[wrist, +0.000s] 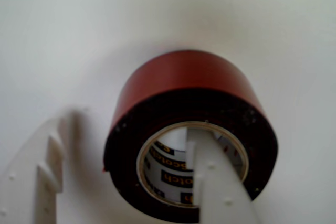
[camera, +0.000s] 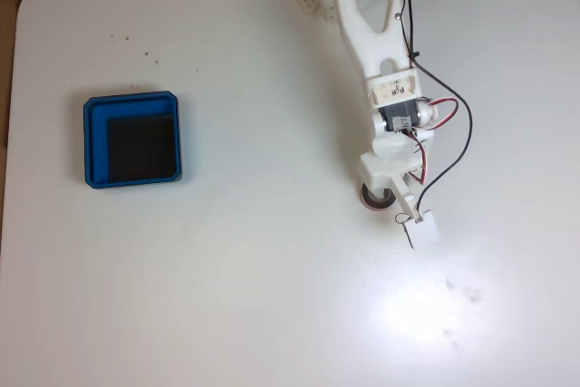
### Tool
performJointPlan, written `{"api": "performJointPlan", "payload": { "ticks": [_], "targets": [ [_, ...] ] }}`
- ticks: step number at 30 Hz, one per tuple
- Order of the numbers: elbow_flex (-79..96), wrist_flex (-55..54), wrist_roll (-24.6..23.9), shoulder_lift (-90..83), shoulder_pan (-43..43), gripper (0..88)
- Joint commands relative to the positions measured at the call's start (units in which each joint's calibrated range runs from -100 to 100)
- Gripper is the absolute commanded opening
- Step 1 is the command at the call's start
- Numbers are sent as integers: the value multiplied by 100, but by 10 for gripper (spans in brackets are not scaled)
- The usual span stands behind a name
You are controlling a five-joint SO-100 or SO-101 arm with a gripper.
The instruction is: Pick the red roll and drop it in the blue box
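Worktop: white, bare. Blue box: far left of the red roll in the fixed view. Pincer: part open, one finger inside the roll's core, the other outside. Step: grasping. Next, likely: close on the wall, lift, carry boxward.

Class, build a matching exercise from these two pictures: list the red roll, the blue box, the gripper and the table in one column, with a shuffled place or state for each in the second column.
Column one:
1. red roll
2. blue box
3. gripper
4. table

Column two:
A. white surface under everything
B. one finger inside a ring's hole, the other outside
C. at the left in the fixed view, nothing on its black floor
D. under the arm's tip

Pairs: 1-D, 2-C, 3-B, 4-A
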Motion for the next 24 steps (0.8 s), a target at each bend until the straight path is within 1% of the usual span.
{"api": "performJointPlan", "payload": {
  "ticks": [1,21,24],
  "targets": [
    [-341,9,41,-17,35,208],
    [-332,50,58,-1,45,206],
    [-332,50,58,-1,45,186]
  ]
}}
